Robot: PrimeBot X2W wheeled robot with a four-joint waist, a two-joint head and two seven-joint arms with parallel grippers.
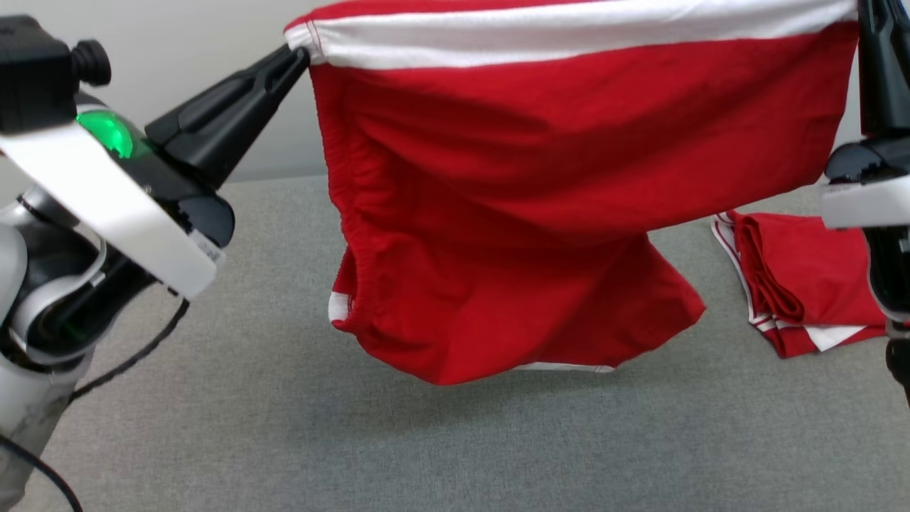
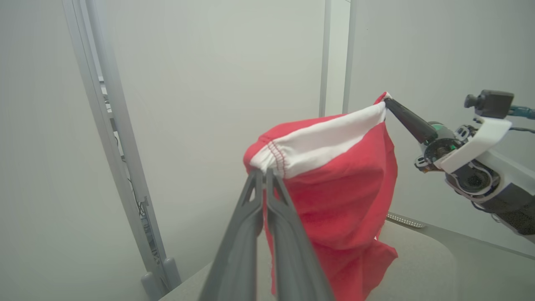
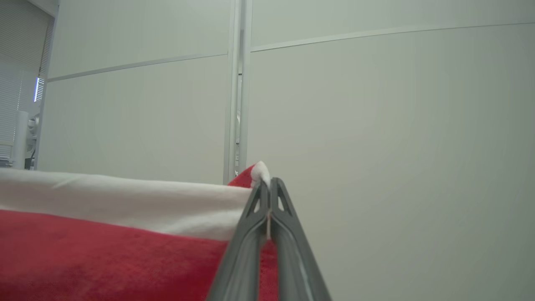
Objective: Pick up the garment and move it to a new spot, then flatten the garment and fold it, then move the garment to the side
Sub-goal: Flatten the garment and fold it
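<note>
Red garment, which I hold in the air above the grey surface; its lowest fold hangs over the middle of the surface and appears not to touch it. The left tool, fingers pressed together, pinches one end of the white-banded hem. The right tool, likewise pressed together, pinches the other end, and the hem runs taut between them. Open room lies under the garment and toward the surface's front and left. Folded red clothes rest on the surface at its right side.

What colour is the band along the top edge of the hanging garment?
White; the band crosses the red garment, clearest in the head view.
</note>
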